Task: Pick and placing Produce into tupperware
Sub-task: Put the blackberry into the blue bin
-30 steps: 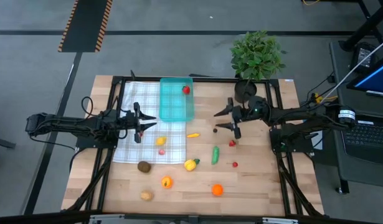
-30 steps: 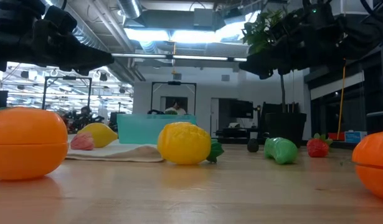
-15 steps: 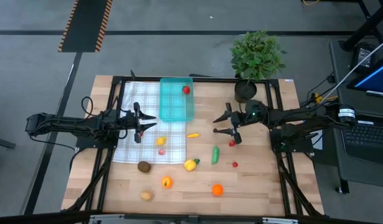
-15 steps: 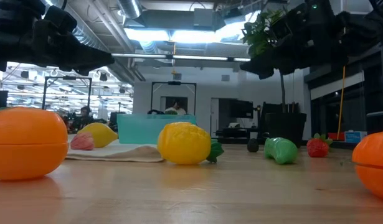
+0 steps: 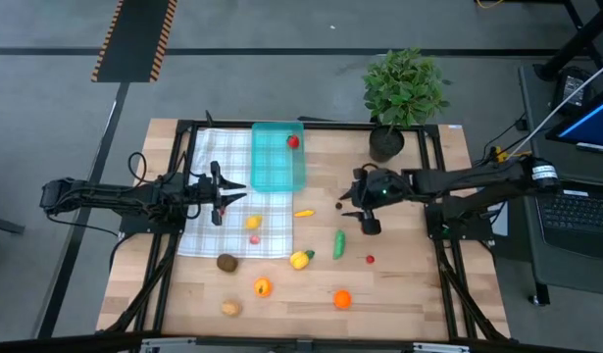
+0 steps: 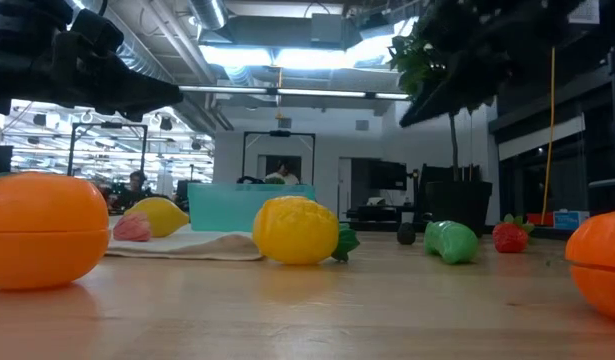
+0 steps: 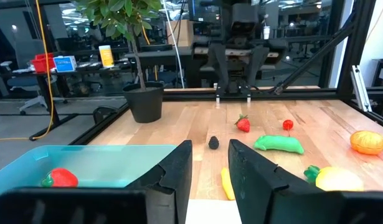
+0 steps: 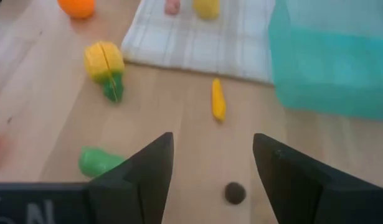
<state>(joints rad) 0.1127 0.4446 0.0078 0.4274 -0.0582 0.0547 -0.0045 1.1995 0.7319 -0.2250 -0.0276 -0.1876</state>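
Wooden worktop [image 5: 399, 294], pale planks in a dark frame, carries the cloth, tupperware, produce and plant I can see from the high view. A white checked cloth [image 5: 223, 191] covers the far-left area, and a potted plant [image 5: 404, 93] stands at the far edge toward the right corner.

Item one: the tupperware [image 5: 277, 157], translucent teal, lies at the far edge near the middle, overlapping the cloth's right border. One red piece [image 5: 293, 141] rests inside it.

Item two: the produce outside it. A yellow piece [image 5: 253, 223] and a pink piece [image 5: 255, 238] lie on the cloth; a brown piece [image 5: 226, 262] sits at the cloth's near edge. On bare wood I count a small orange-yellow piece [image 5: 303, 212], a dark ball [image 5: 339, 206], a green elongated piece [image 5: 338, 244], a yellow piece with green stem [image 5: 300, 259], a strawberry [image 5: 365, 226], a small red ball [image 5: 370, 259], two orange pieces [image 5: 263, 287] [image 5: 341, 299] and a tan piece [image 5: 230, 308] near the front edge.

Item three: my left gripper [image 5: 219, 193] hovers over the cloth, left of the tupperware, fingers narrow and empty. My right gripper [image 5: 361, 205] is just right of the dark ball, fingers wide apart, holding nothing.
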